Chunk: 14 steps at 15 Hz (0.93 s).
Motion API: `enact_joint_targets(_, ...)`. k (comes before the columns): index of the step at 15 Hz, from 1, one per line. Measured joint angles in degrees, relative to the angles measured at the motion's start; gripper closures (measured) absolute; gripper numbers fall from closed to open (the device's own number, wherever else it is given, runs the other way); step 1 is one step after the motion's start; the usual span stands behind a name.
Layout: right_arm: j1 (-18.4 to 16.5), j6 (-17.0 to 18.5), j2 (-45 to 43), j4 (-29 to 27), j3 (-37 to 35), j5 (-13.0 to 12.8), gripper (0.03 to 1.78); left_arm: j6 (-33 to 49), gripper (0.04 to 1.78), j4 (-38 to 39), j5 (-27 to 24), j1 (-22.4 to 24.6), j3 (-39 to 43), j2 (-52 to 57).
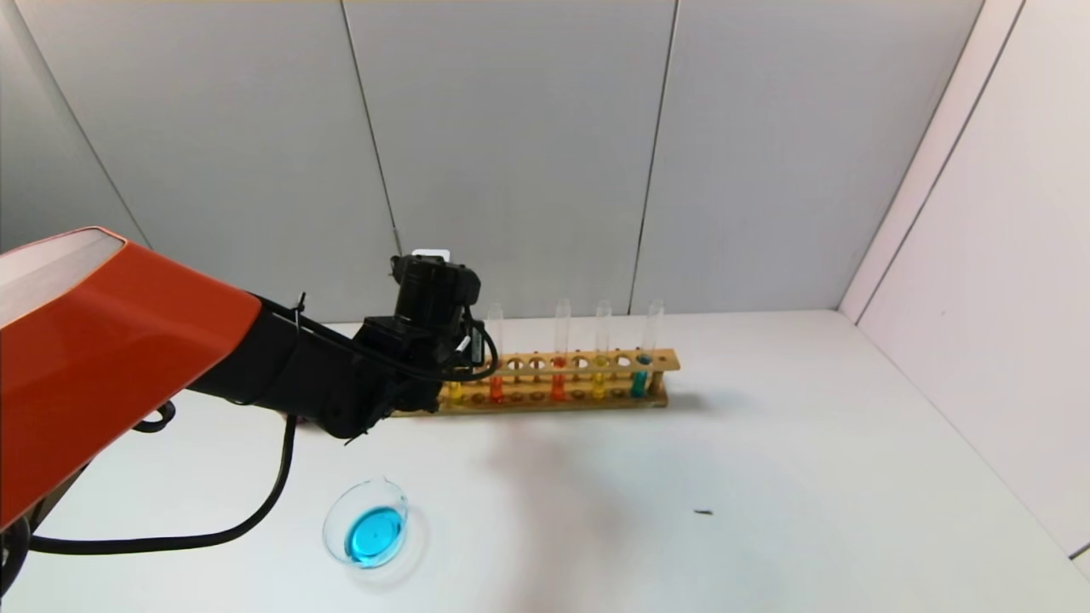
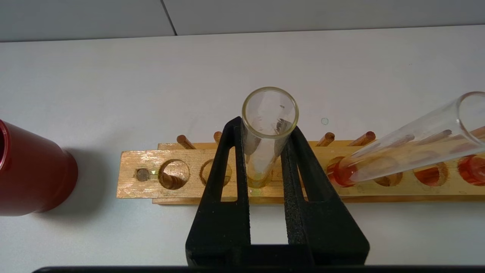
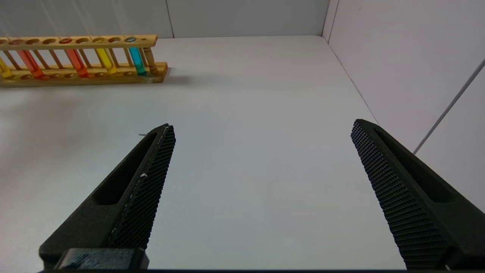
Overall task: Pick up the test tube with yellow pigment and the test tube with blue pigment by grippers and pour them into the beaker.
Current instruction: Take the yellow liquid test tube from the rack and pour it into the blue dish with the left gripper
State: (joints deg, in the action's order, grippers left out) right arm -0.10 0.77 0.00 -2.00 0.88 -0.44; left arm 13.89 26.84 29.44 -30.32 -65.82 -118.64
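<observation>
The left arm reaches across the counter (image 1: 766, 477) from about 8 o'clock toward the wooden rack (image 1: 553, 379) at the back, its orange section low and its black wrist raised over the rack's left end. The left tool (image 2: 265, 151) is closed on a test tube with yellow pigment (image 2: 265, 140): in the left wrist view the two black fingers (image 2: 227, 182) press the glass on both sides, just below its open mouth. The tube stands upright with its lower end in a rack hole; only a thin yellow tint shows at its base there. In the head view this tube's yellow bottom (image 1: 455, 392) shows beside the tool body.

A tube of orange-red liquid (image 2: 398, 151) stands two holes along at 3 o'clock of the gripped tube. A dark red cup (image 2: 34, 170) stands off the rack's left end, at 9 o'clock.

The beaker (image 1: 368, 524) sits on the counter at 6 o'clock of the left tool, well apart from the rack, and holds blue liquid. A teal-blue tube (image 1: 640, 375) stands at the rack's right end, with a second yellow tube (image 1: 599, 383) beside it.

The right tool (image 3: 261, 159) hangs over bare counter, fingers wide apart and holding nothing, the rack lying well away at its 10 o'clock.
</observation>
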Motion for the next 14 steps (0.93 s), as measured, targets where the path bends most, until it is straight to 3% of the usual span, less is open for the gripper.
enact_joint_targets(14, 0.00, 0.02, 0.00, -0.01, 0.00, 0.00, 0.11, -0.72, 1.52, -0.55, -0.09, -0.07, -0.15, 1.11)
